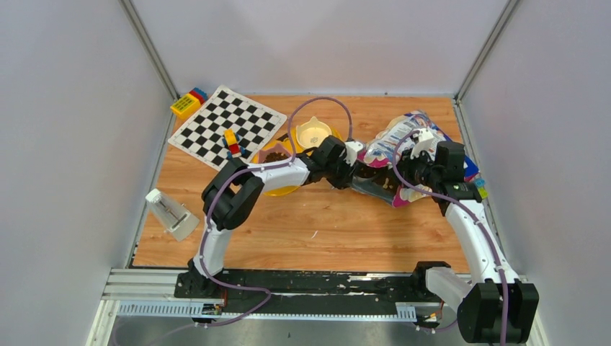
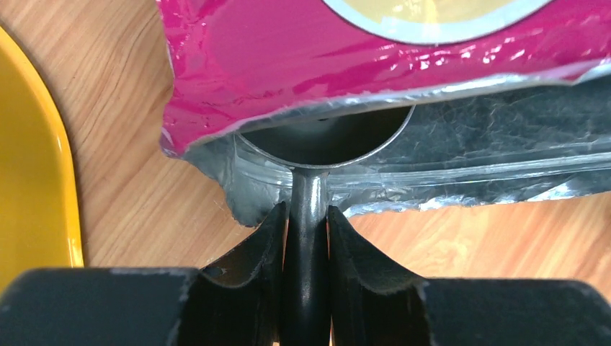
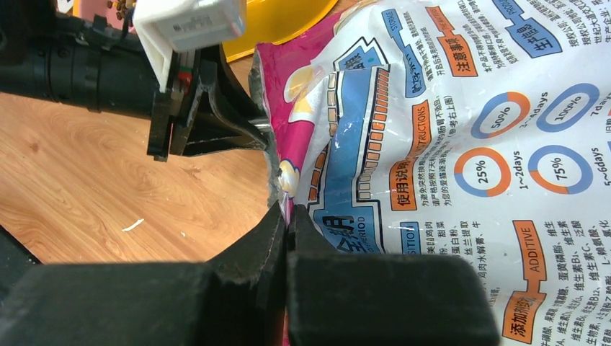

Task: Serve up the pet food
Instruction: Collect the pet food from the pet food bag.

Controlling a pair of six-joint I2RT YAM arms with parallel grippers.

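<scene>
The glossy pink-and-blue bag (image 1: 403,137) lies on its side at the right of the table, mouth toward the middle. Dark pet food (image 1: 380,184) shows in that mouth, and more fills one bowl of the yellow feeder (image 1: 274,155). My left gripper (image 2: 308,216) is shut on the handle of the grey scoop (image 2: 324,140), whose bowl sits inside the foil-lined bag mouth (image 2: 461,137). My right gripper (image 3: 287,213) is shut on the bag's torn edge, beside the printed panel (image 3: 447,144). From above, the left gripper (image 1: 353,175) and right gripper (image 1: 405,173) meet at the bag mouth.
The yellow feeder (image 1: 311,134) stands just left of the bag, its rim (image 2: 29,180) close to my left gripper. A checkerboard mat (image 1: 216,126) with toy bricks (image 1: 232,142) lies at the back left, more bricks (image 1: 189,102) in the corner. A white object (image 1: 169,214) sits at the left edge.
</scene>
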